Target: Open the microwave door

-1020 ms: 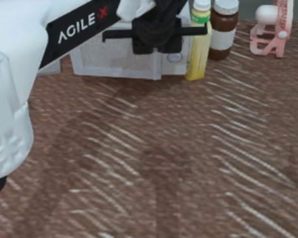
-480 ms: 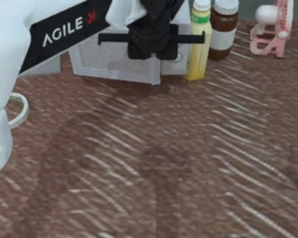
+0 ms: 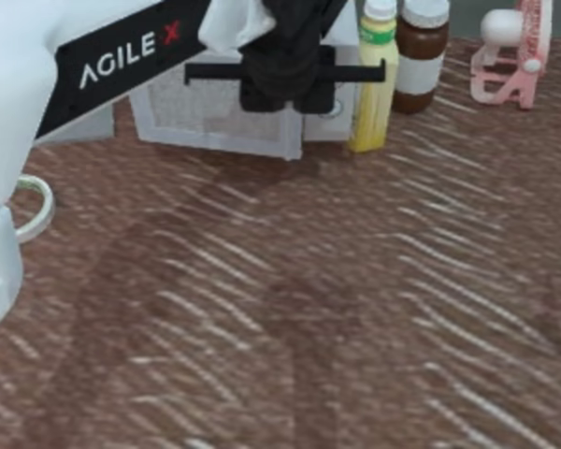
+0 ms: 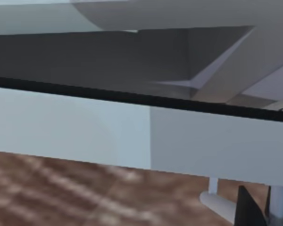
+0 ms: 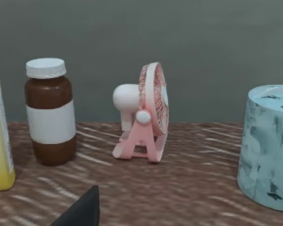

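Little has changed in the last half second: in the top view the left gripper [image 3: 288, 67] sits in the same spot against the top of the microwave door [image 3: 196, 110], and the door's outline matches. Against the frame a full second back, the white forearm has drawn away from the table's left side, uncovering a pale ring [image 3: 35, 204] there, and the door's lower right corner reaches a touch nearer the camera.

The microwave [image 3: 341, 117] stands at the far edge of the table [image 3: 374, 309], left of centre, just beside a yellow bottle [image 3: 374, 89], with a brown jar [image 3: 421, 56] and a pink fan [image 3: 510, 61] farther right. The door's long axis runs left to right, its mesh window facing the near edge; its right end stands slightly forward of the knob strip (a small gap, hinge side at the left).

Whether the left gripper is spread or clamped on the door cannot be told: its own black body hides the contact.

The right gripper [image 5: 80, 211] is outside the top view; its state cannot be told either.
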`<state>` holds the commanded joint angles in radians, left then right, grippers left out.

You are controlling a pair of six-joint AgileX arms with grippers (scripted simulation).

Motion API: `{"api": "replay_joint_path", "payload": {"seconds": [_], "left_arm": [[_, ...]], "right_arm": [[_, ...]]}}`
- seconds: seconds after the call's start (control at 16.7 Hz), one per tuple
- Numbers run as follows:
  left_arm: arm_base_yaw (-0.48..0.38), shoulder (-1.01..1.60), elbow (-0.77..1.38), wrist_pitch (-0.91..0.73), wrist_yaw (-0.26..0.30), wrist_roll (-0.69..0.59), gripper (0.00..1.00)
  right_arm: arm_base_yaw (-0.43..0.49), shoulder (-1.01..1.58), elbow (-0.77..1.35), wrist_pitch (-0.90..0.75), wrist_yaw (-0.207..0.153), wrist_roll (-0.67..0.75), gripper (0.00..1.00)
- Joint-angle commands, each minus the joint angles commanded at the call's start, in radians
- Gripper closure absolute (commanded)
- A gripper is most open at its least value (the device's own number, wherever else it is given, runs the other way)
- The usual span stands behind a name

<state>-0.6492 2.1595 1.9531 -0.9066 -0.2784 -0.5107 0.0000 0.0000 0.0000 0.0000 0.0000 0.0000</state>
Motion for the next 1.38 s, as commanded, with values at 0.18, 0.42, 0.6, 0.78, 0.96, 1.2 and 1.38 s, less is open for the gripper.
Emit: {"api": "replay_joint_path", "payload": {"seconds": [0.18, 0.42, 0.6, 0.78, 0.96, 1.2, 1.38], "left_arm": [[0.000, 0.000, 0.000, 0.000, 0.000, 0.000, 1.00], [0.000, 0.000, 0.000, 0.000, 0.000, 0.000, 1.00], [0.000, 0.000, 0.000, 0.000, 0.000, 0.000, 1.00], [0.000, 0.000, 0.000, 0.000, 0.000, 0.000, 1.00], [-0.006, -0.002, 0.005, 0.002, 0.006, -0.004, 1.00], [0.000, -0.039, -0.056, 0.031, 0.020, 0.034, 1.00], [0.006, -0.077, -0.121, 0.064, 0.037, 0.076, 1.00]], "right_arm": [[0.000, 0.000, 0.000, 0.000, 0.000, 0.000, 0.00], [0.000, 0.000, 0.000, 0.000, 0.000, 0.000, 0.00], [0.000, 0.000, 0.000, 0.000, 0.000, 0.000, 0.00], [0.000, 0.000, 0.000, 0.000, 0.000, 0.000, 0.00], [0.000, 0.000, 0.000, 0.000, 0.000, 0.000, 0.00], [0.000, 0.000, 0.000, 0.000, 0.000, 0.000, 0.00], [0.000, 0.000, 0.000, 0.000, 0.000, 0.000, 0.00]]}}
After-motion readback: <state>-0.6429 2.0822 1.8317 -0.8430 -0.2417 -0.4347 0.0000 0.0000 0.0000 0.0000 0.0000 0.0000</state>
